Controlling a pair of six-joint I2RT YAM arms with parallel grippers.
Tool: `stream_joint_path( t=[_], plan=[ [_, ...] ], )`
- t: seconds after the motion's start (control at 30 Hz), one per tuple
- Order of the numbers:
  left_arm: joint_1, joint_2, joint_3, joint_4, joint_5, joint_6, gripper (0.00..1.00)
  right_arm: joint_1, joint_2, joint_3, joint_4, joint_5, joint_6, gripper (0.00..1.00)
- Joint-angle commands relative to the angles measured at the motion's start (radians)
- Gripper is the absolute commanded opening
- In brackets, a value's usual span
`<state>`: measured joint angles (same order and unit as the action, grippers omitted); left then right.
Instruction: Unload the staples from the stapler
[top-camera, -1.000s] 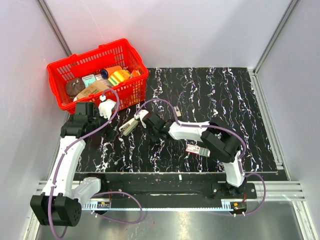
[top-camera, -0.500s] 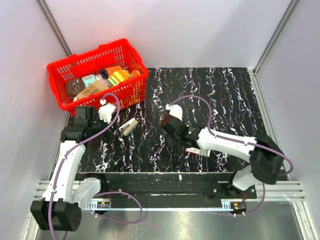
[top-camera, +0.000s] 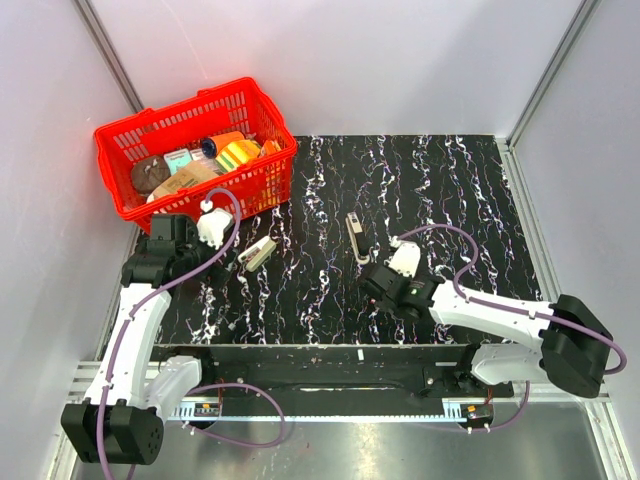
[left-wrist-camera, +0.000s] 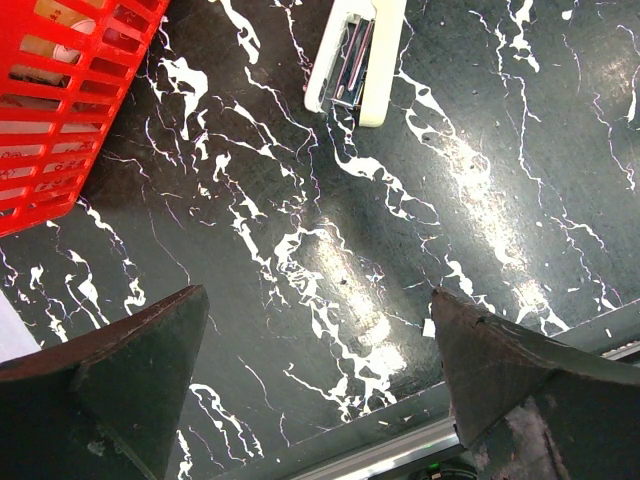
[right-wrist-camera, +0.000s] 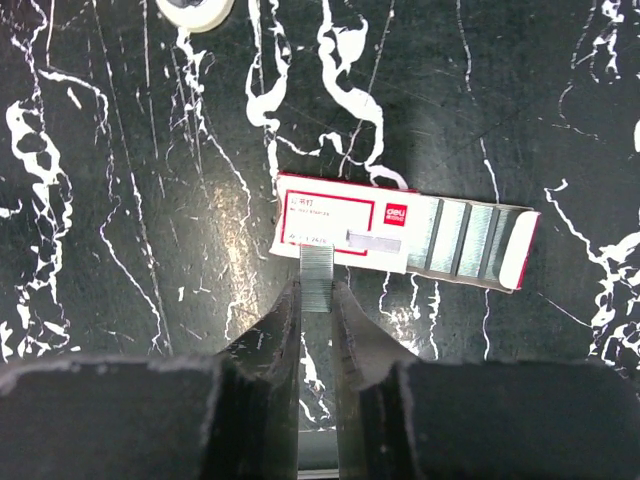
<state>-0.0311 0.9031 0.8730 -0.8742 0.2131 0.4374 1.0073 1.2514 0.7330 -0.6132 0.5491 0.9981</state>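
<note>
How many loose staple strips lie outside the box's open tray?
1: a gripped strip pinched in the right gripper. Others may be hidden.

One stapler (top-camera: 258, 253), basket (top-camera: 250, 185), box (right-wrist-camera: 400, 228), staple strip (right-wrist-camera: 317, 278)

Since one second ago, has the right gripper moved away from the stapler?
Yes. In the top view the right gripper moved right and downward, away from the stapler beside the red basket.

stapler (left-wrist-camera: 357, 60) — lying open | fingers (left-wrist-camera: 110, 380) spread wide | basket (left-wrist-camera: 70, 100) upper-left
</note>
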Motion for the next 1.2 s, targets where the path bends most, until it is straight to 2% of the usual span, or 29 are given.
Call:
stream_joint_path(
  t=[0.0, 0.23, 0.47, 1.17],
  plan=[
    [0.007, -0.006, -0.008, 0.024, -0.006, 0.006, 0.99, 0.005, -0.006, -0.006, -0.043, 0.110, 0.103, 0.13],
    [0.007, 0.002, -0.006, 0.023, 0.000, 0.003, 0.99, 0.005, 0.034, -0.012, -0.138, 0.156, 0.230, 0.13],
    [0.007, 0.008, -0.008, 0.029, 0.002, 0.006, 0.99, 0.005, 0.029, -0.078, -0.143, 0.147, 0.323, 0.15],
    [0.007, 0.003, -0.037, 0.040, 0.012, 0.011, 0.99, -0.018, 0.082, -0.066, -0.069, 0.179, 0.277, 0.20]
  ],
)
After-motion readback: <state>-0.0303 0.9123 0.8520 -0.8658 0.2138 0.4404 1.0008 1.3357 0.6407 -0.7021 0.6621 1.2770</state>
